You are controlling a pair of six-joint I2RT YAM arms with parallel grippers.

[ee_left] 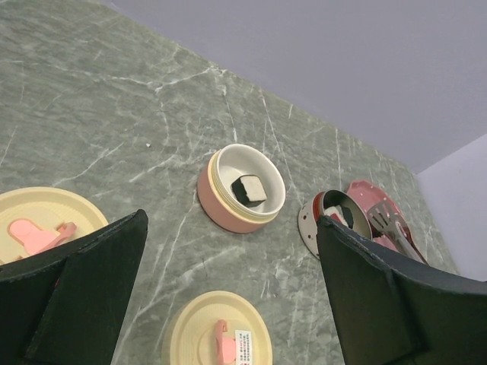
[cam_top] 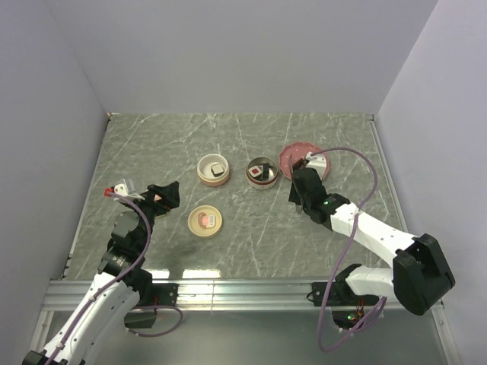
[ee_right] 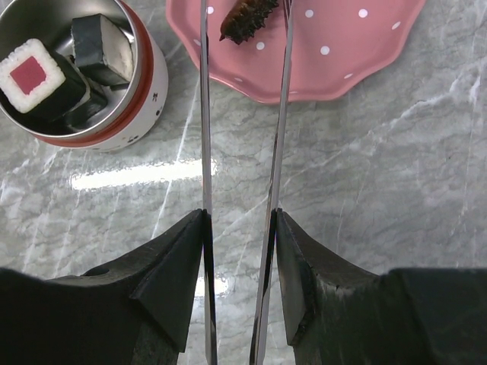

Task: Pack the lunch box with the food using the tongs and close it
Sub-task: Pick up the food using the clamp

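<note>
Right hand (ee_right: 240, 220) is clamped on the tongs (ee_right: 204, 114), with the arms running either side of the dark piece (ee_right: 247, 19) on the plate (ee_right: 342, 53), lined up for a pinch I'd guess. Other food sits in the steel bowl (ee_right: 141, 91) and the pink bowl (ee_left: 221, 205). Left hand (cam_top: 162, 195) hangs wide open, off to the side.

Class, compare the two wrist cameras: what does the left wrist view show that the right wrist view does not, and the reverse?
Only the left wrist view: the pink bowl holding one dark piece, and two cream lids. Only the right wrist view: the right pincer shut on the tongs, and a brown morsel on the pink plate. Both: the pink plate, the metal bowl, the tongs.
</note>
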